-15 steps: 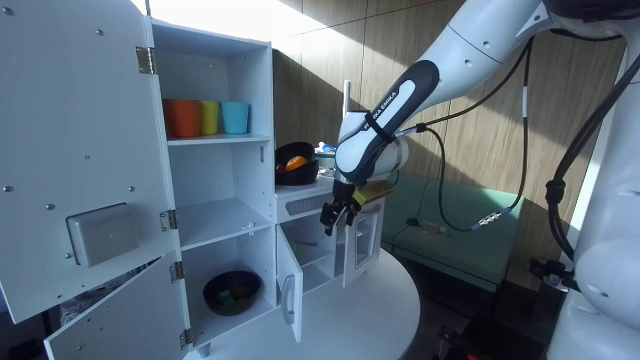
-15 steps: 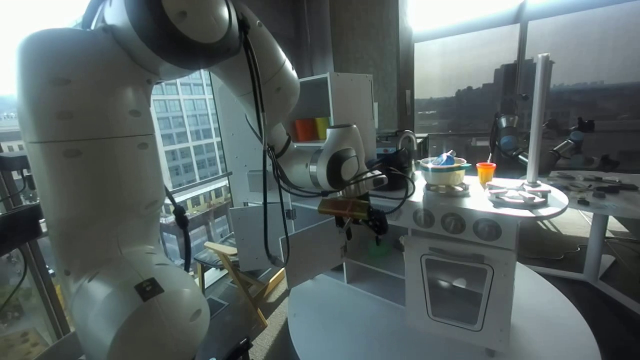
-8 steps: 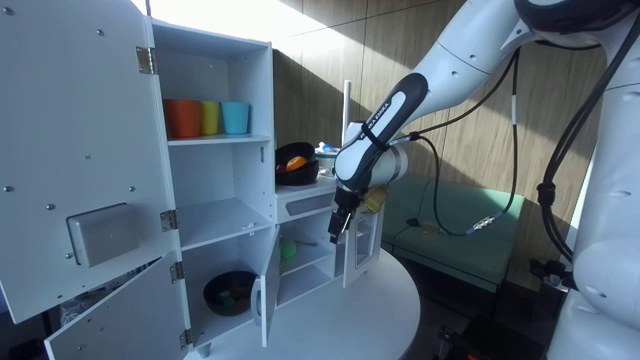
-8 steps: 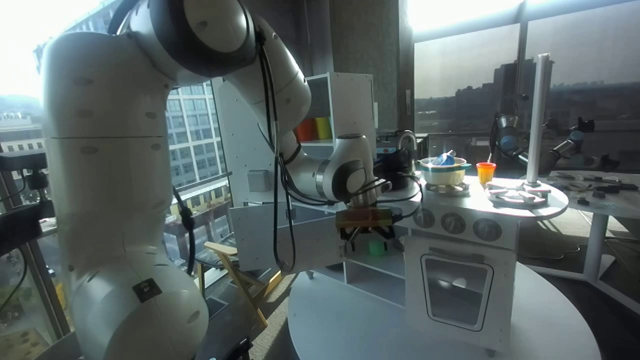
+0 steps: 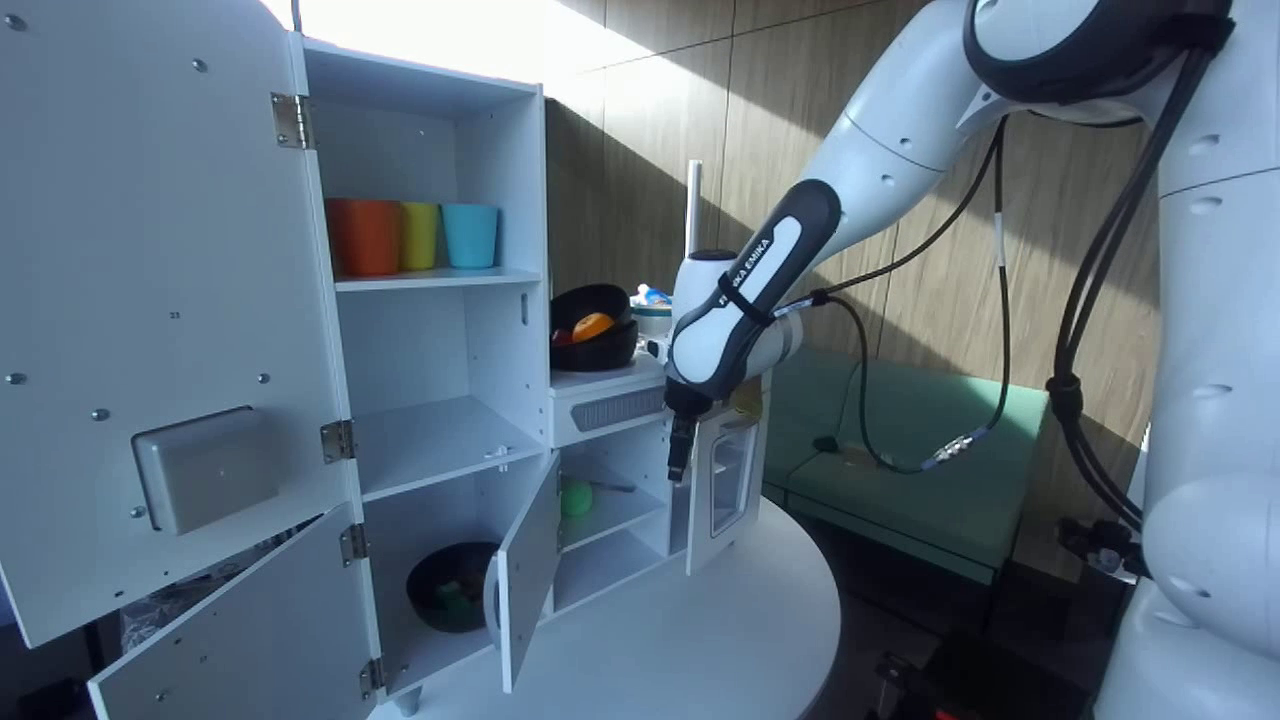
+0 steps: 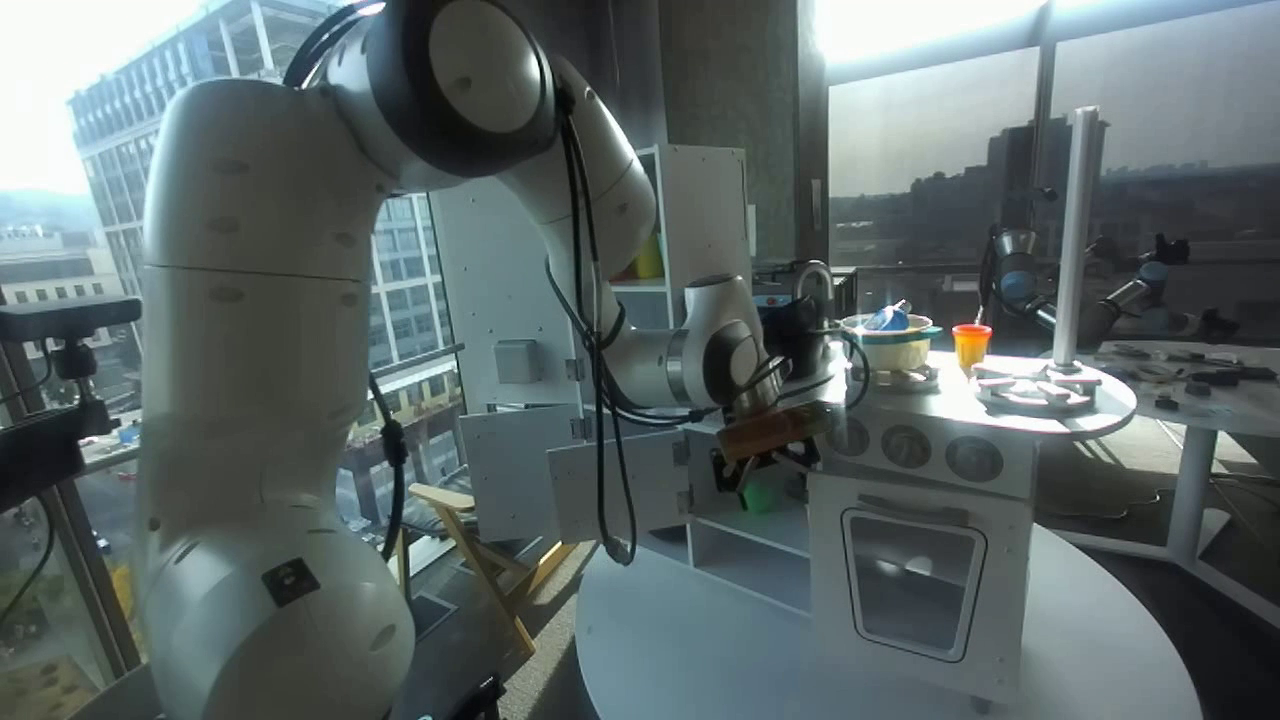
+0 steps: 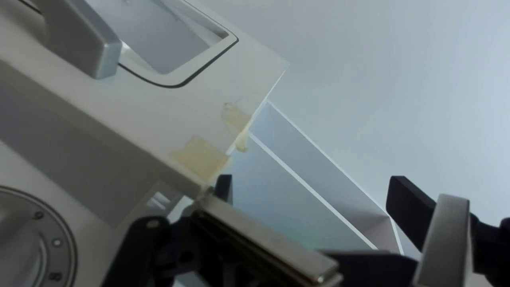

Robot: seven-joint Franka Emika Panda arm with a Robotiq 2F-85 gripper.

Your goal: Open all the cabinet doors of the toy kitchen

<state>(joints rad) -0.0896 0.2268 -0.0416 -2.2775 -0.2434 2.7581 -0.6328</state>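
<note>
In an exterior view, my gripper (image 6: 767, 472) is positioned before the open compartment (image 6: 750, 572) of the toy kitchen (image 6: 940, 470), jaws spread. The tall door (image 6: 500, 290), lower door (image 6: 505, 475) and small door (image 6: 655, 495) stand swung out. The windowed door (image 6: 832, 570) sits beneath three knobs (image 6: 906, 446). A pot (image 6: 895, 352) holding a blue item (image 6: 887, 318) rests on a burner (image 6: 915, 380); an orange cup (image 6: 971, 346) stands near it.

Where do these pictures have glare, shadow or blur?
In an exterior view, slanting shadow crosses the sunlit wall; in an exterior view, glare burns out the top of the window behind the pot; in the wrist view, the knob looks soft.
</note>
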